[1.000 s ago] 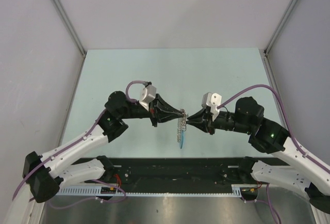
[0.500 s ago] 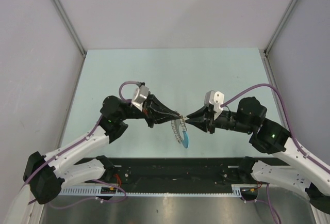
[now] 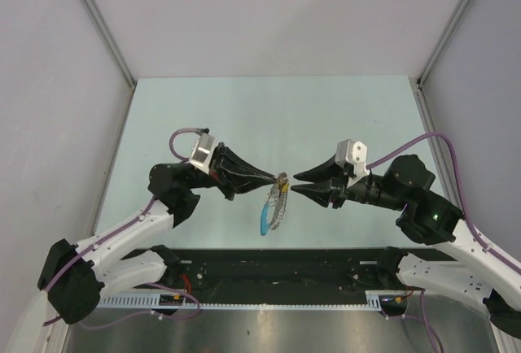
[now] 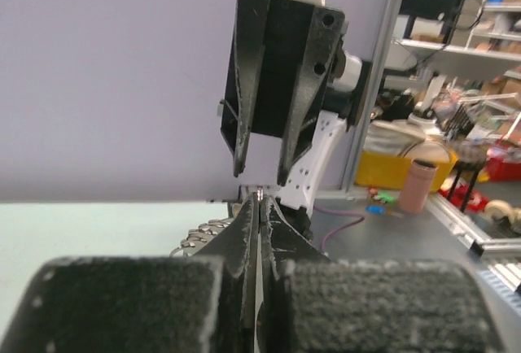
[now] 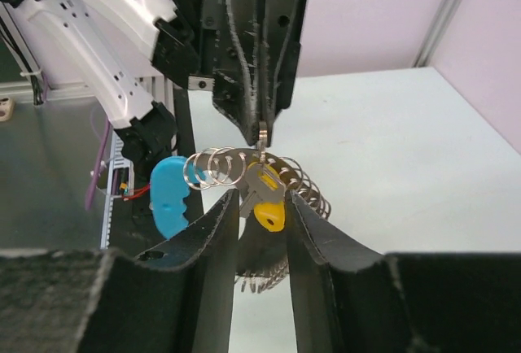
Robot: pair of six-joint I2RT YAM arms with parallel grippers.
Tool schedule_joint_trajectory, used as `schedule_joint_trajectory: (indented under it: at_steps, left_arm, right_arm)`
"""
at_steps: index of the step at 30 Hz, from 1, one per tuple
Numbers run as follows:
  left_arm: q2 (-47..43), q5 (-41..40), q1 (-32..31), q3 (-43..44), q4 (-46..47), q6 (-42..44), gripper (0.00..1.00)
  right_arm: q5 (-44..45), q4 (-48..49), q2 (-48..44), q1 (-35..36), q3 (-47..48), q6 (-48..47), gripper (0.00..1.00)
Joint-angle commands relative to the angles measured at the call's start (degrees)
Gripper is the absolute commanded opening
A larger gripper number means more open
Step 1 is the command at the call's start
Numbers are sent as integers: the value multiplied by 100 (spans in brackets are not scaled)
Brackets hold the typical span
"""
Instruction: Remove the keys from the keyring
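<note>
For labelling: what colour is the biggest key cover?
The key cover is bright blue; right wrist view shows it best.

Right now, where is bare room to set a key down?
Free: the pale green tabletop from the back wall to the left gripper and right gripper. Crowded: between them, where the left holds the silvery key bunch and the right is open.

This is a robotics lab, set up as a test cell. A pale green table (image 3: 244, 109) is boxed in by plain grey panels (image 3: 269, 11) on aluminium posts (image 3: 98, 23) at 10 and 2 o'clock. The left arm (image 3: 122, 235) and the right arm (image 3: 464, 247), trailing purple cables (image 3: 407, 143), are bolted at 6 o'clock beside a slotted cable duct (image 3: 130, 296). Outside the cell, at 2 o'clock in the left wrist view, stand cluttered metal shelves (image 4: 456, 44) and a yellow bin (image 4: 391, 180).
</note>
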Motion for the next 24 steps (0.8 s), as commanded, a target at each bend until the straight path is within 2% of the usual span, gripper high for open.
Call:
schedule_joint_trajectory:
  at_steps: [1,3,5,20,23,24]
  left_arm:
    - [455,-82,248,-20,2658,-1785,0]
    - [692,-134,292,-37,3229,-2087,0]
    - [781,-100,319,-20,3337,-2273,0]
    - [684,50,354,94,3153,-2203,0]
    - [658,85,380,138,3021,-2159,0]
    - [649,94,389,156,2934,-2124,0]
  right_arm:
    - [-275,776,-10,9,-74,277,33]
    - [-345,812,52,9,-83,303,33]
    - [-345,873,140,9,-74,330,33]
    - [33,777,491,9,-92,31,27]
    - [68,689,483,9,-92,-22,17]
    - [59,663,465,9,-109,-74,3]
